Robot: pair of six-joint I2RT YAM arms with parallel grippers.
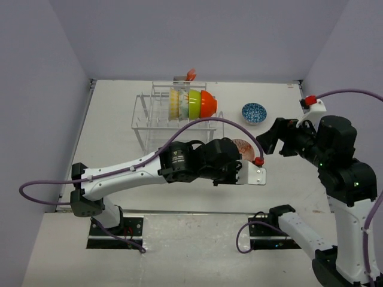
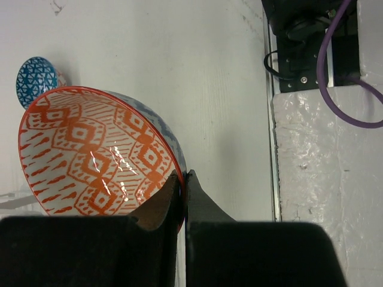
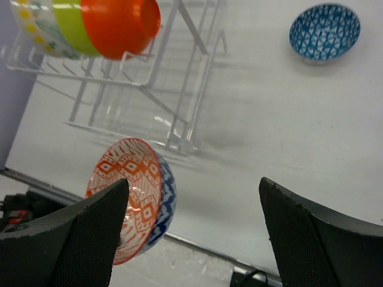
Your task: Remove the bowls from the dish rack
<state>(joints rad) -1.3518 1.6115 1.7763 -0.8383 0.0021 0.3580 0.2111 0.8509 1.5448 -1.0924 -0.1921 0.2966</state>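
Note:
My left gripper [image 2: 183,174] is shut on the rim of the red-zigzag white bowl [image 2: 90,158], holding it tilted on edge above the table; in the top view [image 1: 238,158] it is right of centre with the bowl [image 1: 243,148]. My right gripper [image 3: 192,185] is open and empty, the same bowl [image 3: 134,194] just beside its left finger; in the top view it [image 1: 270,141] is right of the bowl. The white wire dish rack [image 1: 143,115] [image 3: 178,139] holds a yellowish bowl [image 1: 174,103], a lime green bowl [image 1: 194,103] [image 3: 69,24] and an orange bowl [image 1: 208,103] [image 3: 119,27]. The blue-patterned bowl [image 1: 254,113] [image 3: 325,31] [image 2: 37,81] stands upright on the table.
A small orange-red object [image 1: 190,75] sits behind the rack at the back wall. A purple cable [image 1: 197,122] arcs over the left arm. The arm base mount [image 2: 305,54] and the table's near edge [image 2: 272,149] lie well away from the held bowl.

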